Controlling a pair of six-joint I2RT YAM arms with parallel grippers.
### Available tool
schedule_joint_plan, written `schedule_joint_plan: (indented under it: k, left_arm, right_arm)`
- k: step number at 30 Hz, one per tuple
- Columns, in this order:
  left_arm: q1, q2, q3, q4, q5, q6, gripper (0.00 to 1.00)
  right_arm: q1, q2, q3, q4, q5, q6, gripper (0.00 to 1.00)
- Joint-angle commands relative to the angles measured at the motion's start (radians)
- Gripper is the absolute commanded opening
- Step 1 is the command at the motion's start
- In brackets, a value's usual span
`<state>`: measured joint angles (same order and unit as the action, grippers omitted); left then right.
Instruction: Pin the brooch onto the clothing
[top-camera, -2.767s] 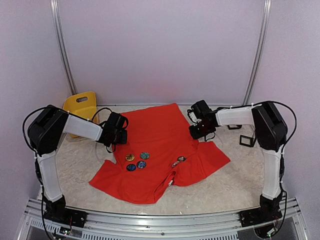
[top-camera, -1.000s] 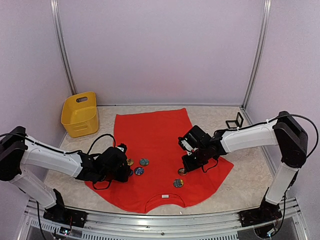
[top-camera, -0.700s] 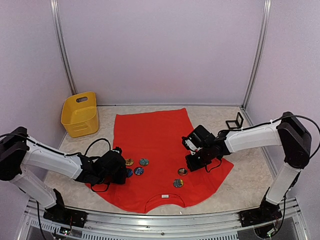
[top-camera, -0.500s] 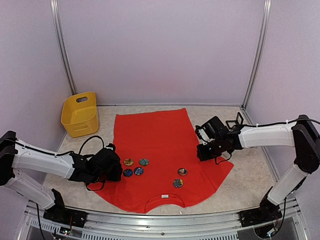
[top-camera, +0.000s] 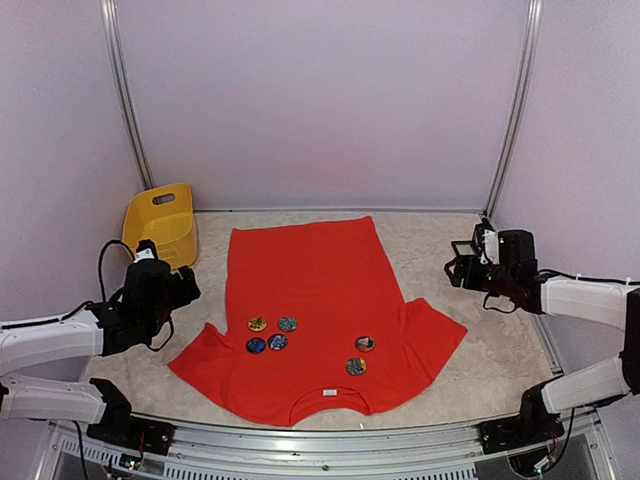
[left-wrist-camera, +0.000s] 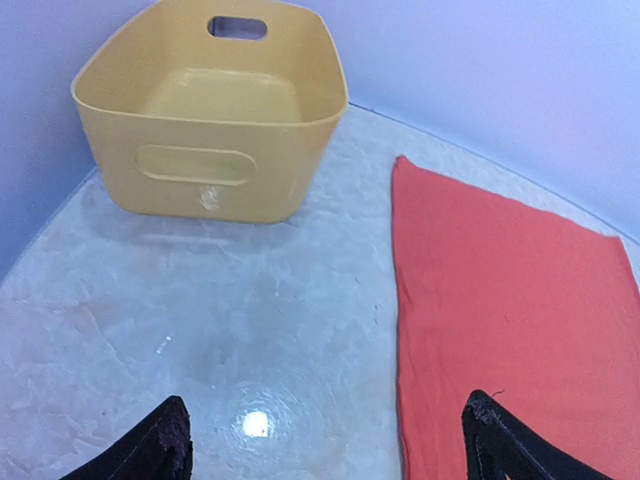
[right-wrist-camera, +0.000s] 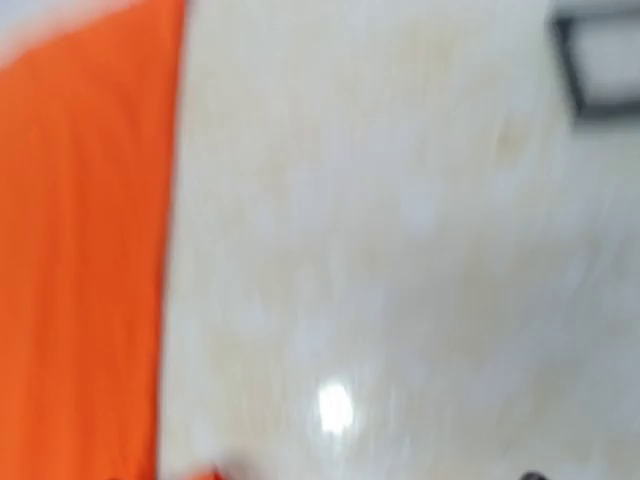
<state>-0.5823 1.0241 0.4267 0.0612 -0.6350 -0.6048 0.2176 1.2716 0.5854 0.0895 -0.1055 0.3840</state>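
The clothing (top-camera: 315, 300), a red-orange T-shirt, lies flat on the table with its neck toward the near edge. Several round brooches rest on its chest: a cluster around one (top-camera: 278, 342) and a pair around another (top-camera: 365, 343). My left gripper (top-camera: 165, 285) hovers off the shirt's left side, open, with bare table between its fingertips (left-wrist-camera: 165, 450); the shirt's edge (left-wrist-camera: 510, 300) shows on its right. My right gripper (top-camera: 462, 268) hangs off the shirt's right side, open and empty. Its view is blurred, with the shirt (right-wrist-camera: 80, 250) along the left.
A yellow basket (top-camera: 162, 225) stands at the back left, just ahead of the left gripper, also as the basket (left-wrist-camera: 210, 110) in the left wrist view. A small black frame (right-wrist-camera: 600, 60) sits on the table by the right gripper. Metal rails run along the near edge.
Both arms have drawn back from the brooches to the table's sides, left arm leftward and right arm rightward. Both grippers have opened. The shirt and brooches stay in place.
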Motion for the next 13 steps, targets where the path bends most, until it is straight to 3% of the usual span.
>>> schedule_joint_plan:
  k: [1, 5, 13]
  left_arm:
    - [0.046, -0.055, -0.09, 0.227, -0.197, 0.039, 0.94]
    - [0.059, -0.079, -0.157, 0.313, -0.234, 0.051, 0.99]
    - [0.061, -0.086, -0.18, 0.34, -0.225, 0.053, 0.99]
  right_arm:
    - [-0.024, -0.092, -0.078, 0.241, 0.052, -0.028, 0.84]
    - [-0.023, -0.156, -0.142, 0.259, 0.234, -0.008, 0.88]
    - [-0.023, -0.249, -0.244, 0.292, 0.285, -0.05, 0.86]
